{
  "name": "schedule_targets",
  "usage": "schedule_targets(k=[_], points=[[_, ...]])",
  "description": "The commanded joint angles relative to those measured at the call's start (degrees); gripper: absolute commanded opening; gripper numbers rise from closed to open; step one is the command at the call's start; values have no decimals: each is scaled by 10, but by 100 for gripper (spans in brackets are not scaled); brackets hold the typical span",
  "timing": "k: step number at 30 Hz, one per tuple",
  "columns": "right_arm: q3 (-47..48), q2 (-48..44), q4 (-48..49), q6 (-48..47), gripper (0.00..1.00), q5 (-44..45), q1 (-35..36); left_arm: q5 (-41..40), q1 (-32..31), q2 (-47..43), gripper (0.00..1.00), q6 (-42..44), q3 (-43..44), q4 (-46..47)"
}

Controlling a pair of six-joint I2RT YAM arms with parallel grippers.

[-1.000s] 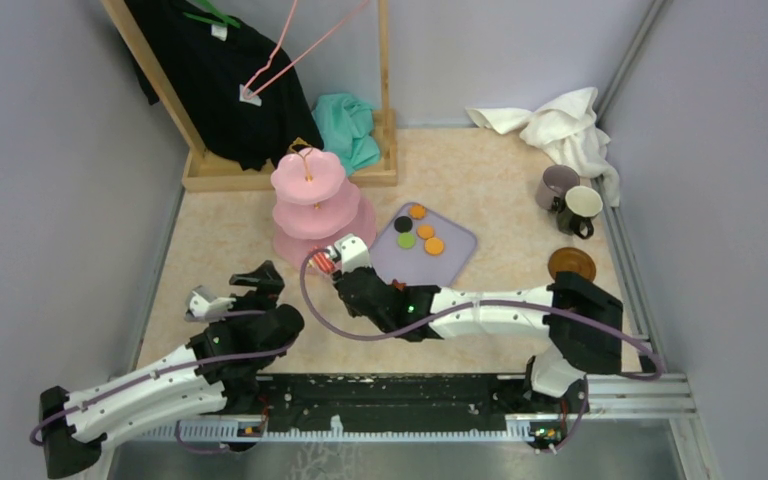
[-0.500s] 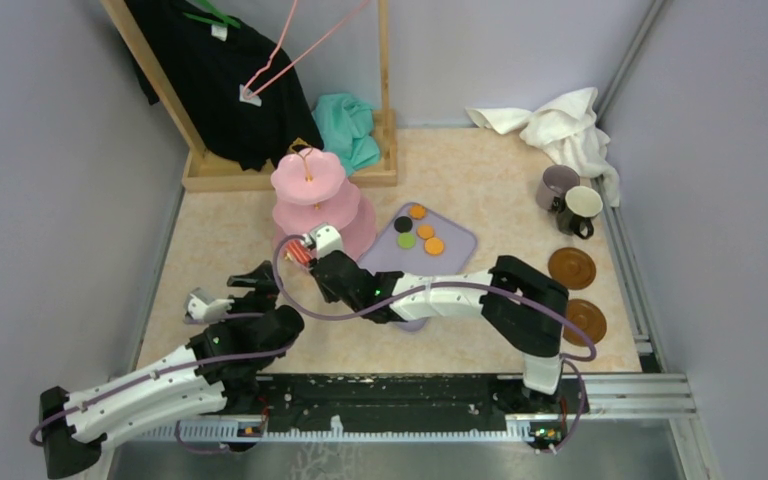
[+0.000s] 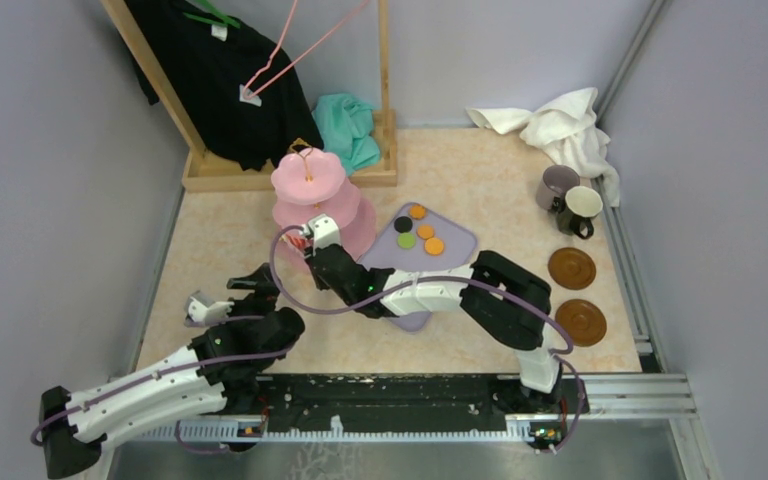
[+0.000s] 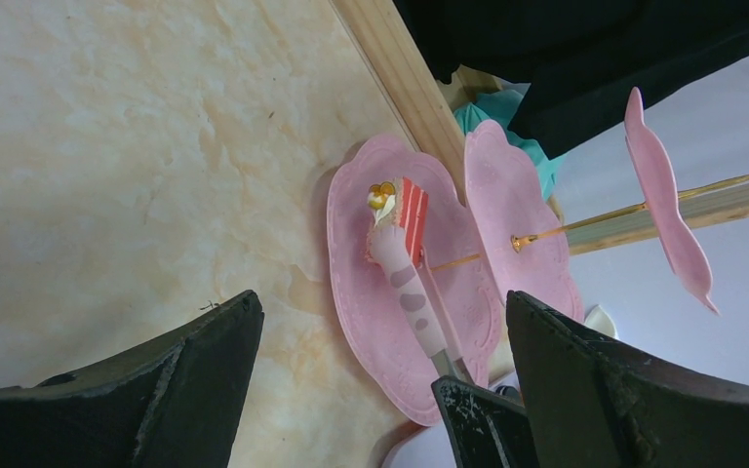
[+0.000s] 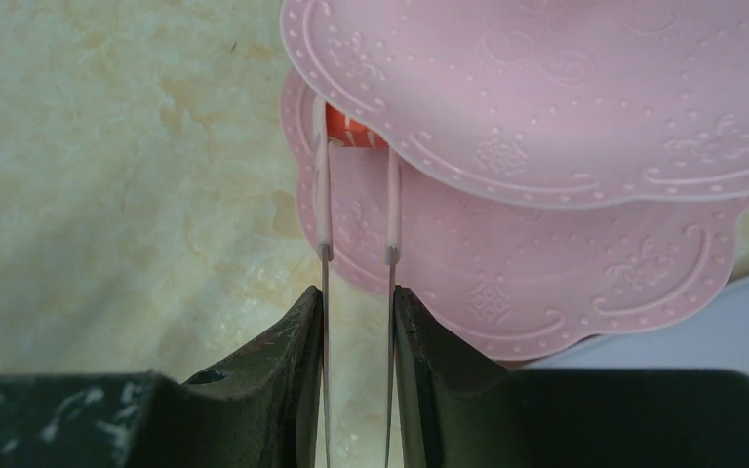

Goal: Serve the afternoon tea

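The pink three-tier stand (image 3: pixel 308 180) rises at the table's back centre. My right gripper (image 5: pixel 356 302) is shut on thin pink tongs (image 5: pixel 324 195). The tong tips pinch a red layered cake slice (image 4: pixel 410 210) over the bottom tier (image 5: pixel 507 273), under the middle tier's rim. In the top view the right gripper (image 3: pixel 322 256) reaches in from the stand's front right. My left gripper (image 4: pixel 380 312) stands open and empty above the table, facing the stand. Orange (image 3: pixel 434 245), black (image 3: pixel 401 224) and green (image 3: pixel 406 240) sweets lie on the lilac tray (image 3: pixel 457 248). The mauve mug (image 3: pixel 558 185), cream mug (image 3: pixel 582 208) and two brown saucers (image 3: pixel 571 265) sit at the right.
A wooden clothes rack (image 3: pixel 290 172) with a black garment (image 3: pixel 215 75) stands behind the stand, a teal cloth (image 3: pixel 348 125) at its foot. A white cloth (image 3: pixel 565 125) lies in the back right corner. Walls close in left, right and behind.
My right arm has shifted slightly left and back, carrying the tongs and cake slice further in over the stand's bottom tier. Its elbow has drawn in, uncovering the second saucer.
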Motion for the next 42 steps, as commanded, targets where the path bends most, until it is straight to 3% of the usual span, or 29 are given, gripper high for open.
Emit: schedule_targets(k=[1, 22, 35, 42], points=[[42, 21, 77, -11, 4, 37, -7, -31, -3, -4, 99, -36, -8, -49], [90, 119, 171, -45, 7, 103, -11, -36, -3, -18, 99, -61, -15, -76], [93, 127, 148, -29, 33, 99, -14, -35, -3, -17, 99, -64, -15, -80], [93, 129, 137, -18, 37, 91, -18, -35, -3, -20, 99, -64, -14, -84]])
